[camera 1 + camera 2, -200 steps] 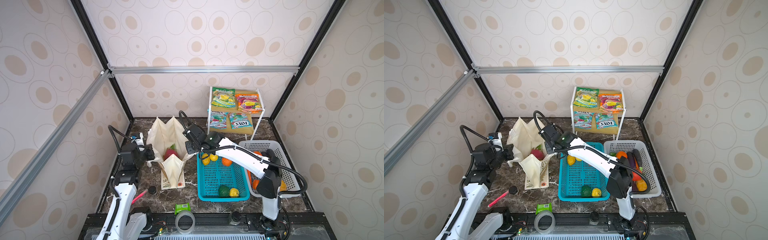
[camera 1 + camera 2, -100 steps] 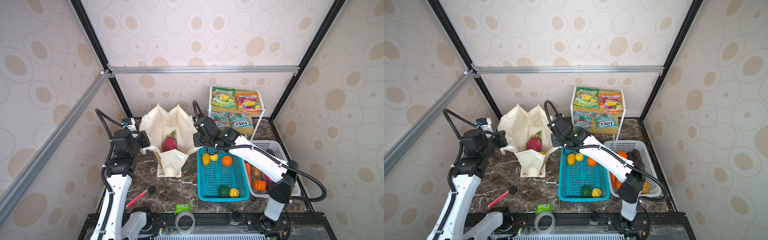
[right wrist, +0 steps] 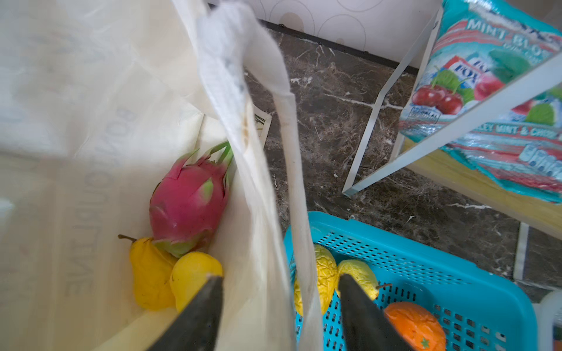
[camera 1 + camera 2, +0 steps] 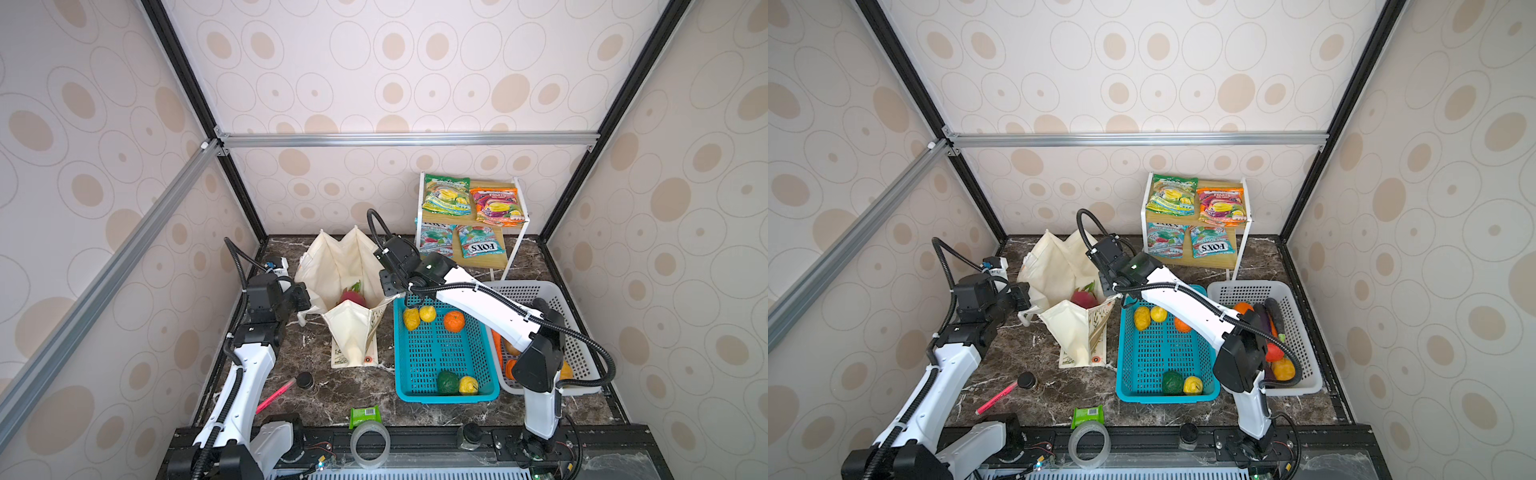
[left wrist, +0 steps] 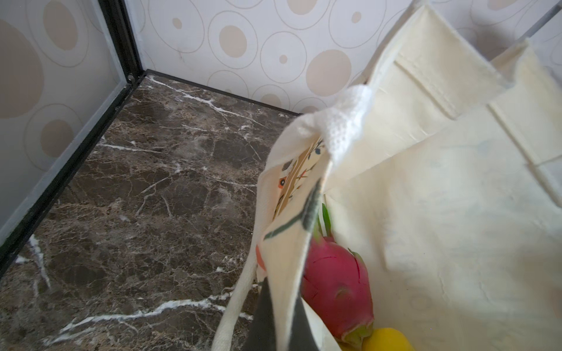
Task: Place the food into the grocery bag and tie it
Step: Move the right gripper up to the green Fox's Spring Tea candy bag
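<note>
The cream grocery bag (image 4: pixel 345 266) (image 4: pixel 1059 266) stands open at the back left of the marble table. Inside lie a pink dragon fruit (image 3: pixel 188 206) (image 5: pixel 337 288) (image 4: pixel 353 297) and two yellow fruits (image 3: pixel 149 270). My left gripper (image 5: pixel 284 304) (image 4: pixel 301 297) is shut on the bag's left rim. My right gripper (image 3: pixel 278 276) (image 4: pixel 388 286) is open, its jaws standing either side of the bag's right rim and handle strip (image 3: pixel 292 152) without pinching them. Green and orange snack packets (image 4: pixel 446 195) lie on the shelf.
A blue basket (image 4: pixel 446 397) holding lemons, an orange and a green fruit sits right of the bag. A white basket (image 4: pixel 582 332) with vegetables is further right. The white shelf rack (image 4: pixel 513 249) stands behind. A pink marker (image 4: pixel 276 392), green packet (image 4: pixel 365 415) and tape roll (image 4: pixel 370 442) lie in front.
Both arms first rose and spread the bag's mouth, then came down a little. The right gripper has opened and let go of the rim. The left keeps its grip.
</note>
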Controlling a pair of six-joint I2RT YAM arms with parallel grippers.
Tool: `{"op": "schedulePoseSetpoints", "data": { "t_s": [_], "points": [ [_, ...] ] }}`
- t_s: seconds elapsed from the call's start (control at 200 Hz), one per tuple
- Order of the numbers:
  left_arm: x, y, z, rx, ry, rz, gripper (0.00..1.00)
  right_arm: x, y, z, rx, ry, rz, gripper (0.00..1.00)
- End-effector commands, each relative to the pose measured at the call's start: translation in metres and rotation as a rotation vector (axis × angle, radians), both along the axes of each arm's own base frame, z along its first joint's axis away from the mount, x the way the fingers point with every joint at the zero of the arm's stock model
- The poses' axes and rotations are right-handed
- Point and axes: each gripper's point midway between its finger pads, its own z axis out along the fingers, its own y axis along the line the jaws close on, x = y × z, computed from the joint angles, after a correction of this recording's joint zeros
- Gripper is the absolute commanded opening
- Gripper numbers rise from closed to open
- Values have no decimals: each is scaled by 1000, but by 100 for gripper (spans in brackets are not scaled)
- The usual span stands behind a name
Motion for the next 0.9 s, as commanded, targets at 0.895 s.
{"op": "schedulePoseSetpoints", "data": {
  "t_s": [0.895],
  "points": [
    [-14,0,26,55,-138,-33,0,60,-186,183,527,-271,-224,75]
  ]
}}
